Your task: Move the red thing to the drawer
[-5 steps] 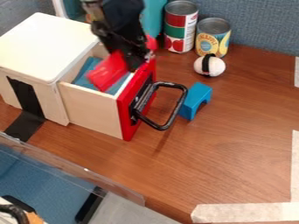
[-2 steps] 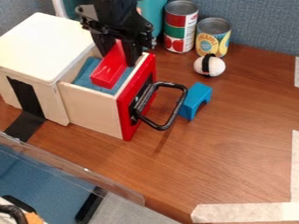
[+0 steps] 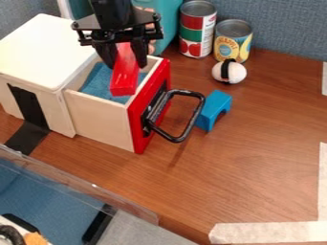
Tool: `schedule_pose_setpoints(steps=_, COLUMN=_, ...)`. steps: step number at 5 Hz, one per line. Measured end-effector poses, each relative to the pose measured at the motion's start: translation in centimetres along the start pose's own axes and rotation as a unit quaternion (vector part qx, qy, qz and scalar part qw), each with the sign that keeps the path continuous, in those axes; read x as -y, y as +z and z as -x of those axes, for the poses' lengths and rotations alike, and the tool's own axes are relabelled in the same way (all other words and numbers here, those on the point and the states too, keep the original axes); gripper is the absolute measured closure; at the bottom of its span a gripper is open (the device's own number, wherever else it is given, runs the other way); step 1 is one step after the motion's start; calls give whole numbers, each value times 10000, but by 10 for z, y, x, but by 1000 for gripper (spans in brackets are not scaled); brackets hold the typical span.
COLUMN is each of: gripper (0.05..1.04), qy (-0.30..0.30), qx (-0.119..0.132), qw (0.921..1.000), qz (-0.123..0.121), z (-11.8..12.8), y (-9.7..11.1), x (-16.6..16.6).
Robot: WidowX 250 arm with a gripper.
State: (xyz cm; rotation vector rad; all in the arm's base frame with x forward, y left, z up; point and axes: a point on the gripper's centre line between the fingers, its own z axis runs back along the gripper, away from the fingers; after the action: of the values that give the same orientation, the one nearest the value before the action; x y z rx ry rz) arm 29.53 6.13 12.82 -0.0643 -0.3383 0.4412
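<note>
The black gripper [image 3: 127, 60] hangs over the open drawer [image 3: 99, 119] at the upper left, its two fingers on either side of a red block [image 3: 125, 76]. The gripper is shut on the block's upper part, and the block's lower end points down toward the camera, over the blue cloth [image 3: 97, 82] in the drawer. Whether the block touches the cloth, I cannot tell. The drawer has wooden sides and a red front with a black handle [image 3: 185, 135], and it is pulled out of a white-topped cabinet [image 3: 48, 48].
A blue arch block [image 3: 214, 107] stands right of the handle. Behind it are a white ball with a black band [image 3: 235, 73], a tomato can [image 3: 197, 29] and a pineapple can [image 3: 232, 40]. A clear panel edge [image 3: 83, 181] crosses the lower left.
The gripper has turned and shifted a little left over the drawer, and the red block in it has swung from a slant to nearly straight. The drawer and other objects have stayed put.
</note>
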Motion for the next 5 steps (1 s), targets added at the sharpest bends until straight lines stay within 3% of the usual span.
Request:
schedule_pose_setpoints(steps=2, gripper=519, qy=755, qx=26, qw=9971, qz=56, z=-15, y=-18, x=-11)
schedule_pose_setpoints(steps=5, gripper=519, qy=1186, qx=2, qw=9929, qz=-60, z=-29, y=-27, x=-22)
